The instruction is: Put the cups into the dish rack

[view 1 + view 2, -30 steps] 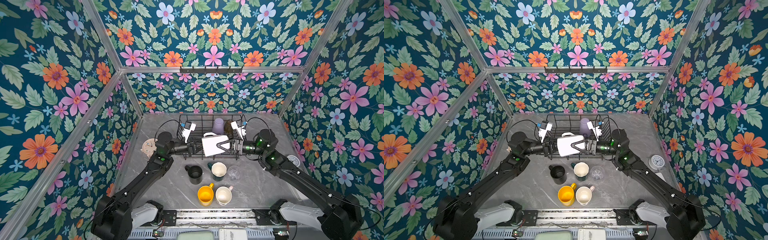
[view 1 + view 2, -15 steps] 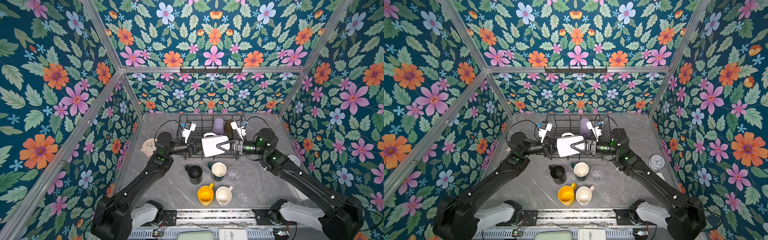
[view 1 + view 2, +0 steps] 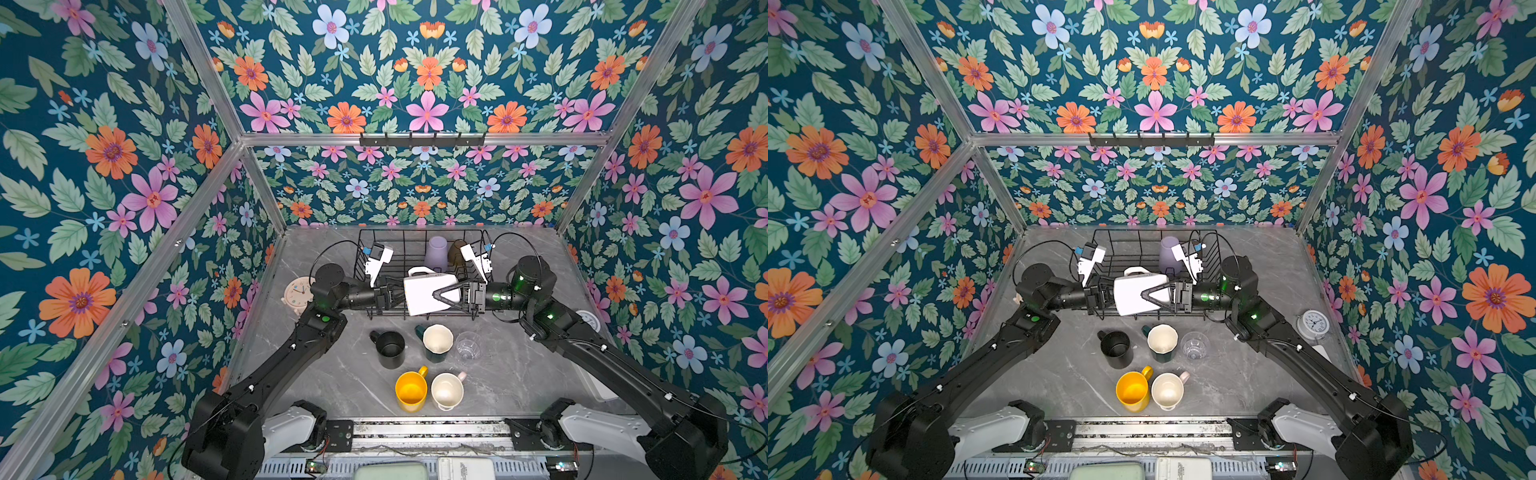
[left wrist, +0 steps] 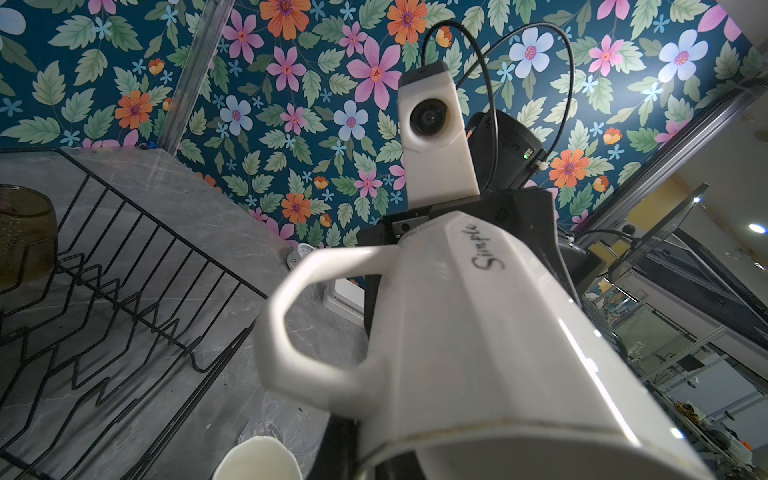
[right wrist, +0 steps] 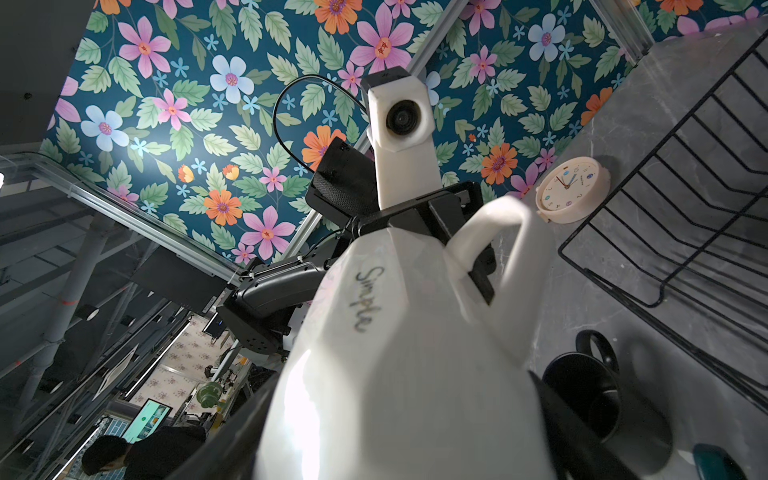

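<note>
A white mug (image 3: 419, 297) (image 3: 1129, 293) hangs on its side above the front edge of the black wire dish rack (image 3: 407, 245) (image 3: 1133, 245), handle toward the rack. My left gripper (image 3: 403, 292) (image 4: 365, 457) is shut on its rim. My right gripper (image 3: 436, 296) (image 5: 407, 436) grips its body, one finger on each side. A lilac tumbler (image 3: 437, 253) and an olive-brown tumbler (image 3: 457, 253) stand in the rack. On the table sit a black mug (image 3: 390, 349), a dark-green mug (image 3: 436, 343), a clear glass (image 3: 467, 345), a yellow mug (image 3: 410, 390) and a pale-pink mug (image 3: 446, 390).
A pink clock (image 3: 298, 293) lies left of the rack, behind my left arm. A white clock (image 3: 1313, 322) lies at the right wall. A black hook rail (image 3: 422, 139) hangs high on the back wall. Flowered walls close in the table on three sides.
</note>
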You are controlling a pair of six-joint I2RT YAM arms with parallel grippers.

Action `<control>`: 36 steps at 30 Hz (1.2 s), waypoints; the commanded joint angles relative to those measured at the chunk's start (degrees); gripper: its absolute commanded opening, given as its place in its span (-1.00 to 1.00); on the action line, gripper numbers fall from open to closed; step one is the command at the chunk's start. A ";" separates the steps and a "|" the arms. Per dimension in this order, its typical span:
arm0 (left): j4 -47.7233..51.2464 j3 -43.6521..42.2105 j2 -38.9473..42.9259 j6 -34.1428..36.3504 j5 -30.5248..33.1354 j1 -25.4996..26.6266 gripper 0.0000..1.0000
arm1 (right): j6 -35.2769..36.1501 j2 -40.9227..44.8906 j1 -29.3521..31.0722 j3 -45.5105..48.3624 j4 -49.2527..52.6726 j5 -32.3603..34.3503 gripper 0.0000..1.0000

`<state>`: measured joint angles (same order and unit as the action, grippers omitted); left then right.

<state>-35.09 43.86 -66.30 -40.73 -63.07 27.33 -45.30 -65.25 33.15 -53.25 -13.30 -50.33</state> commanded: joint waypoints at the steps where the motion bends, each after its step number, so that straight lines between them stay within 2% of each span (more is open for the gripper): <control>1: -8.06 1.39 0.22 -3.39 -1.66 0.75 -1.00 | 3.99 -0.52 0.38 0.70 9.23 4.80 0.14; 25: -9.08 1.93 -1.42 -5.23 -1.01 0.71 -1.00 | 5.57 -0.29 0.40 0.26 11.18 3.92 0.77; 29: -9.72 1.82 -1.55 -5.67 -1.09 0.75 -1.00 | 5.72 -0.21 0.43 0.20 11.29 3.92 0.76; 32: -10.10 1.80 -1.70 -5.94 -1.09 0.71 -1.00 | 5.59 -0.34 0.43 0.17 11.19 3.88 0.67; 36: -10.40 1.85 -2.08 -6.14 -1.25 0.73 -1.00 | 5.84 -0.60 0.40 0.17 10.97 3.63 0.39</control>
<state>-36.07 44.49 -68.53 -44.10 -64.40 27.73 -41.34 -64.99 33.36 -53.36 -9.28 -51.33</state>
